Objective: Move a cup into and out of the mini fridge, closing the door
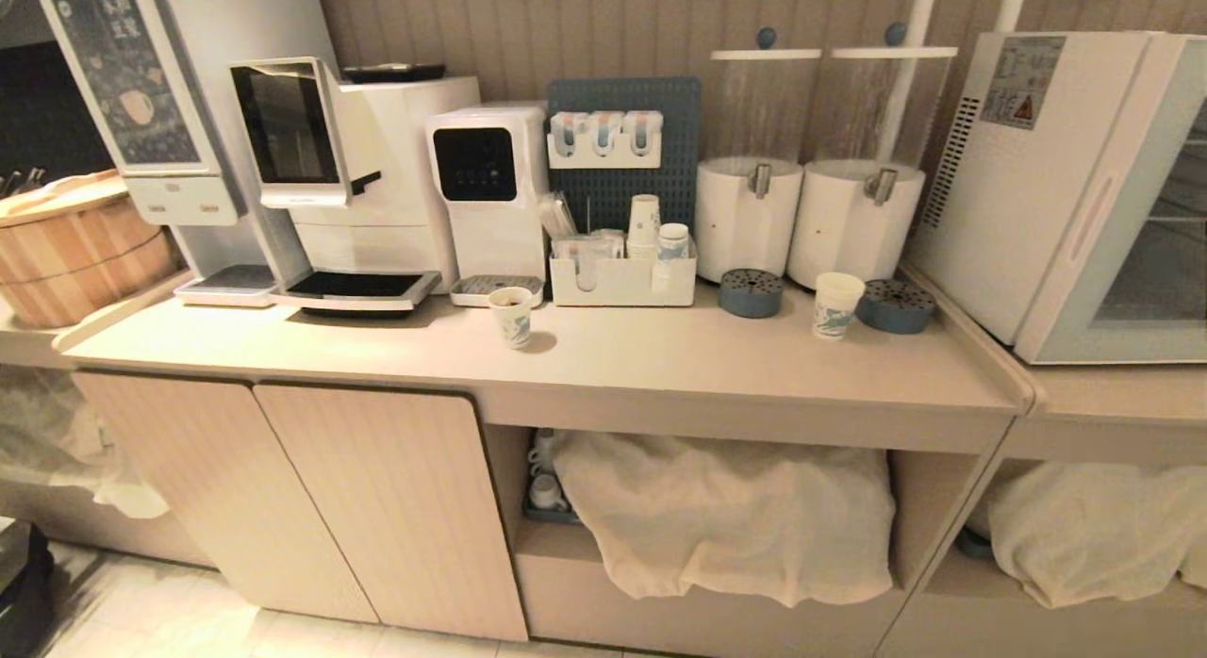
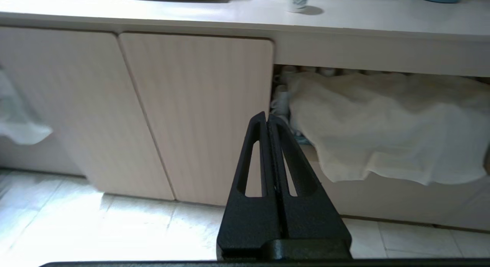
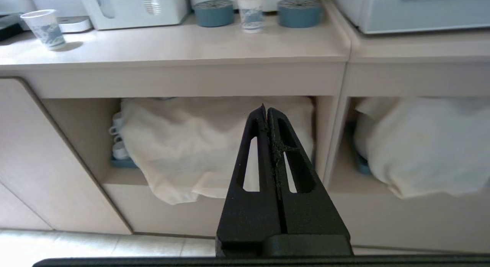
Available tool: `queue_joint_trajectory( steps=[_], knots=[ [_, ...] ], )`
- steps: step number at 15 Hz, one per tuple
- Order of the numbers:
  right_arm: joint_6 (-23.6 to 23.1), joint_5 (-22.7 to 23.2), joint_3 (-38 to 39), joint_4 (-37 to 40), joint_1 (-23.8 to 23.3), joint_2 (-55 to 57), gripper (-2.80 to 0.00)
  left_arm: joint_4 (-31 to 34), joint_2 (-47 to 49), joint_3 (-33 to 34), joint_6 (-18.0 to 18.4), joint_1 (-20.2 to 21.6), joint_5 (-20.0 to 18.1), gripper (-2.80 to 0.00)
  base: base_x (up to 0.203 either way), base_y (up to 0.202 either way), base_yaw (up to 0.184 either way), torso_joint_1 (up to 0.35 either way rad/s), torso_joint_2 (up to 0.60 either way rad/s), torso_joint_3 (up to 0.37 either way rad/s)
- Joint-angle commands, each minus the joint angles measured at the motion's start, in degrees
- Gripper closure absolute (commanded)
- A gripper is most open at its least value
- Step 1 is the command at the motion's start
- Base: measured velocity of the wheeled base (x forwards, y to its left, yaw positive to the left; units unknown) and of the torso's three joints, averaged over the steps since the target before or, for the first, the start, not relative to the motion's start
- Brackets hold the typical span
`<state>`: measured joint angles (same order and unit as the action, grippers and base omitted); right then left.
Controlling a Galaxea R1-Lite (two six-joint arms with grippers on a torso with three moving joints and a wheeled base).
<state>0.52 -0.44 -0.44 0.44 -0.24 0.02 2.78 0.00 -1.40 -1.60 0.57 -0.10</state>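
I find the cup [image 1: 835, 304], white paper with a blue print and a rolled rim, upright on the smooth beige counter [image 1: 660, 356], between two round blue perforated discs [image 1: 752, 292]. The fridge [image 1: 1066, 187], a white box with side vent slots and a warning sticker, stands on the neighbouring counter to the right, well apart from the cup. Its door [image 1: 1122, 262], a pale blue frame around glass, sits against the body. A second cup [image 1: 511, 316] with a brown interior stands further left. My left gripper [image 2: 267, 116], matte black and wedge-shaped, hangs below counter height before the wood-grain cabinet doors [image 2: 191, 118], jaws pressed together, holding nothing. My right gripper [image 3: 267, 108] hangs likewise before a crumpled white cloth [image 3: 183, 144], jaws together, empty.
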Motion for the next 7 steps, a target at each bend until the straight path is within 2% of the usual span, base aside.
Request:
queue_joint_trajectory(
  steps=[1, 7],
  knots=[
    [0.0, 0.0, 0.0, 0.0, 0.07, -0.02, 0.0, 0.03, 0.09, 0.0, -0.03, 0.04, 0.01, 0.0, 0.0, 0.0, 0.0, 0.0, 0.0, 0.0],
    [0.09, 0.0, 0.0, 0.0, 0.01, 0.06, 0.0, 0.03, 0.09, 0.0, 0.01, 0.04, 0.01, 0.0, 0.0, 0.0, 0.0, 0.0, 0.0, 0.0]
  ],
)
